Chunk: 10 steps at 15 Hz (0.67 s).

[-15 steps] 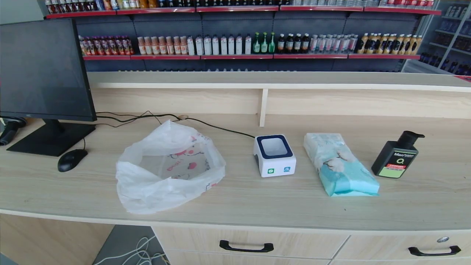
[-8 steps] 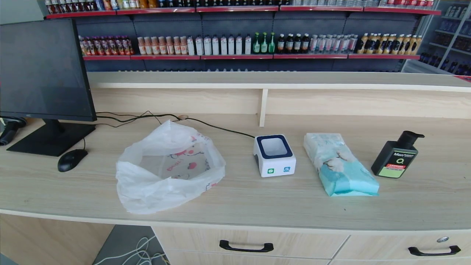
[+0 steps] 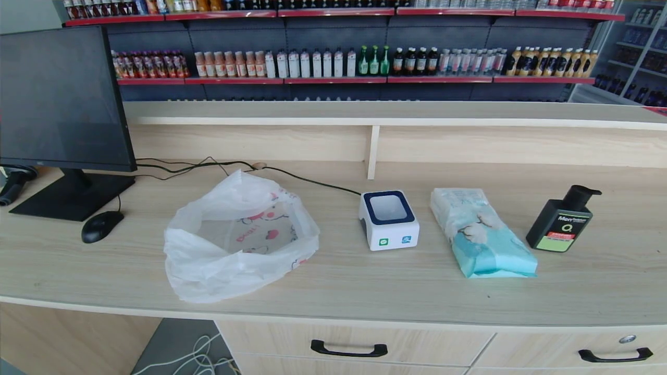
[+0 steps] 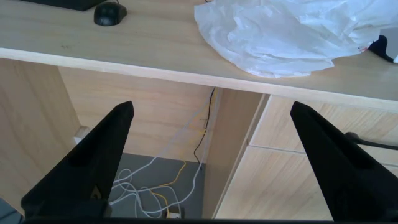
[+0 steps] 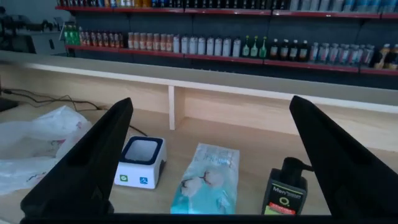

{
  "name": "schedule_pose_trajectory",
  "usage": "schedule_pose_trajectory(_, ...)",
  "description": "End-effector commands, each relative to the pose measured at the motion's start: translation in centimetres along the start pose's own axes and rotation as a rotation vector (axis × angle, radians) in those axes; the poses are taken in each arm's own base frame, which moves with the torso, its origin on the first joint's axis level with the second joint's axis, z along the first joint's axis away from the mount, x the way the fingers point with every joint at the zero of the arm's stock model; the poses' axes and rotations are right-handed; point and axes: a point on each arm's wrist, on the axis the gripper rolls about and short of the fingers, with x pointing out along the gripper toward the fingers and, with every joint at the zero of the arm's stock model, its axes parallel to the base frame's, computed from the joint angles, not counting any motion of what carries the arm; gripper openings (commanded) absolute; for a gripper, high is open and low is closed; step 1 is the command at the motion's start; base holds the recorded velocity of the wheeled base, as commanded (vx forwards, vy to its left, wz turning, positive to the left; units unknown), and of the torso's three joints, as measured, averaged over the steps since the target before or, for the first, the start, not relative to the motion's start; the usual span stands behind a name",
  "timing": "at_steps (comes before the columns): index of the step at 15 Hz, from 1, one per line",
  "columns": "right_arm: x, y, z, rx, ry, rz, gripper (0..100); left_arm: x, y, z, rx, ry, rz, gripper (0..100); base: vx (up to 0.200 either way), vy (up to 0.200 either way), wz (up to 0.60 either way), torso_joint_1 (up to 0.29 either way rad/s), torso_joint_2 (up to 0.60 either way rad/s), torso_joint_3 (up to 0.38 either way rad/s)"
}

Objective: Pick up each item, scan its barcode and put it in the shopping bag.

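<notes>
A bare strip of bench (image 3: 365, 291) runs in front of the shopping bag (image 3: 239, 239), scanner (image 3: 388, 220), wipes pack (image 3: 482, 233) and pump bottle (image 3: 560, 221). Scanner and pack stand just beside each other; bag and scanner leave a wider gap. A raised ledge (image 3: 396, 112) closes the back.

No change visible in head view over last second. Shopping bag (image 3: 208, 260) at same spot on desk (image 3: 365, 291), mouth open as before, folds unaltered. Scanner (image 3: 388, 221) not shifted or turned. Wipes pack (image 3: 482, 234) lies flat in same place beside scanner. Pump bottle (image 3: 560, 224) upright at same spot. Head view framing itself not shifted.
</notes>
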Motion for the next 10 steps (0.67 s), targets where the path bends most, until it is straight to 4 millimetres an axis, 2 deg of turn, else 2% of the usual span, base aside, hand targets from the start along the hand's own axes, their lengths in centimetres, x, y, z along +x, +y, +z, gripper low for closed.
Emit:
schedule_pose_trajectory(1,5.5,0.2,-5.7,0.012,0.115,0.024,100,0.0,0.0,0.0,0.000,-0.001,0.000,100,0.000,0.000,0.00,0.000,0.00,0.000)
schedule_pose_trajectory(3,6.7,0.4,-7.4,0.012,0.122,0.032,100,0.0,0.0,0.0,0.000,-0.001,0.000,100,0.000,0.000,0.00,0.000,0.00,0.000)
schedule_pose_trajectory(5,6.6,0.4,-8.4,-0.006,0.160,0.030,100,0.0,0.0,0.0,0.000,0.001,0.000,100,0.000,0.000,0.00,0.000,0.00,0.000)
schedule_pose_trajectory(10,3.7,1.5,-11.0,0.012,0.287,0.094,100,0.0,0.0,0.0,0.000,-0.001,0.000,100,0.000,0.000,0.00,0.000,0.00,0.000)
